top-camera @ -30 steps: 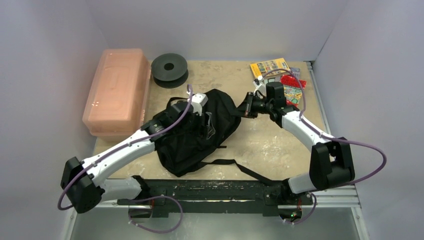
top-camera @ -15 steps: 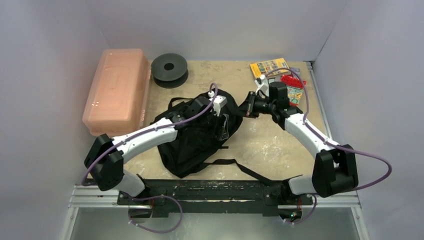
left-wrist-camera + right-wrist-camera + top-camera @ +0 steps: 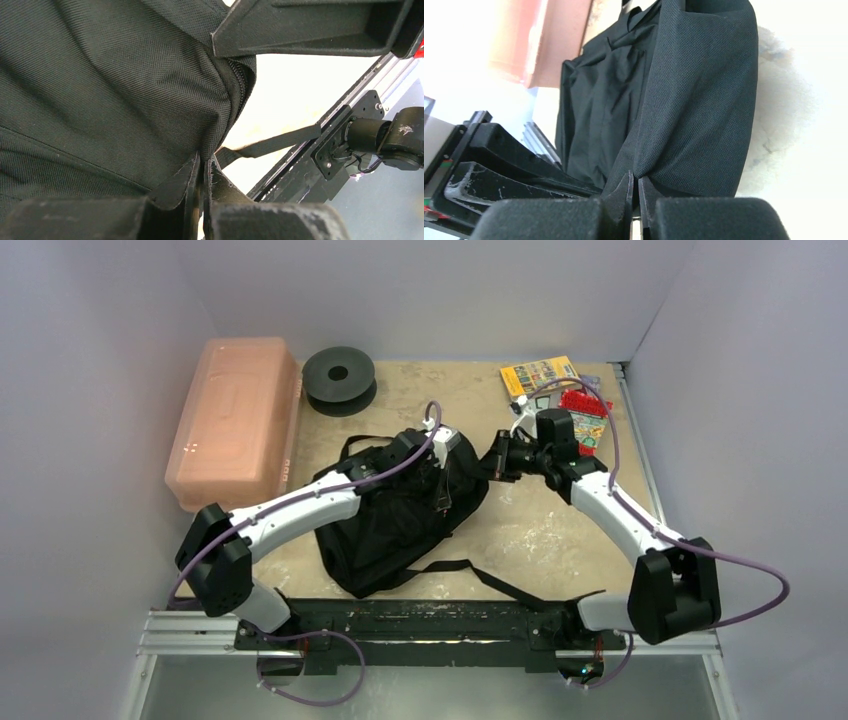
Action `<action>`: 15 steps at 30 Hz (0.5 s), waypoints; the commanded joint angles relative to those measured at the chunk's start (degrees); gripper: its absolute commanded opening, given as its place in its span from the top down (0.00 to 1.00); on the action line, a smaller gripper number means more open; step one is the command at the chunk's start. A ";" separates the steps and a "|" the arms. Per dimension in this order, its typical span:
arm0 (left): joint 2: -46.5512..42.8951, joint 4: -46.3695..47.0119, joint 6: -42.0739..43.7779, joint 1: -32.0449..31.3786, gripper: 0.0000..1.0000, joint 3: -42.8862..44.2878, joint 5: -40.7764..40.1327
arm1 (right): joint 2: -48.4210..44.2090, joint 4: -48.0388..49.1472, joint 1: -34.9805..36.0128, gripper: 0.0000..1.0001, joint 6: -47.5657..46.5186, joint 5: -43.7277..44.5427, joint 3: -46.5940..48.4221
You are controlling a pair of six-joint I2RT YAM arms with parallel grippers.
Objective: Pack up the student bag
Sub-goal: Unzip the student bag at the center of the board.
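The student bag (image 3: 385, 530), soft black fabric, lies mid-table with a long webbing strap (image 3: 470, 568) trailing toward the near rail. My left gripper (image 3: 441, 482) reaches over the bag's top right part. In the left wrist view its jaws (image 3: 205, 165) are shut on a fold of the bag (image 3: 100, 90) beside a zip seam, with the strap (image 3: 280, 141) behind. My right gripper (image 3: 493, 462) holds the bag's right edge. The right wrist view shows it (image 3: 635, 184) pinched shut on the bag's fabric rim (image 3: 694, 100).
A pink translucent box (image 3: 235, 420) stands at the far left, with a black spool (image 3: 339, 375) beside it. A yellow booklet (image 3: 540, 375) and a red pack (image 3: 585, 410) lie at the far right behind the right arm. The black base rail (image 3: 420, 620) runs along the near edge.
The left arm swung right across the bag toward its right side, and its jaws went from open to shut on the fabric. The right gripper kept its hold and barely shifted.
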 commanded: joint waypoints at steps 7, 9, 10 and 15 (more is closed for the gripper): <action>-8.92 18.52 -4.84 3.55 1.00 -6.72 7.57 | -14.32 -8.82 7.88 0.52 -8.90 24.34 -2.66; -9.19 22.41 -7.53 5.19 1.00 -8.06 11.18 | -17.81 -7.01 10.64 0.44 -8.04 25.45 -4.68; -9.11 23.86 -8.62 5.78 1.00 -8.49 12.42 | -19.25 -5.67 11.70 0.41 -7.48 24.66 -5.84; -8.62 25.53 -11.62 7.24 1.00 -8.83 15.21 | -20.78 2.33 19.17 0.38 -3.27 20.17 -10.03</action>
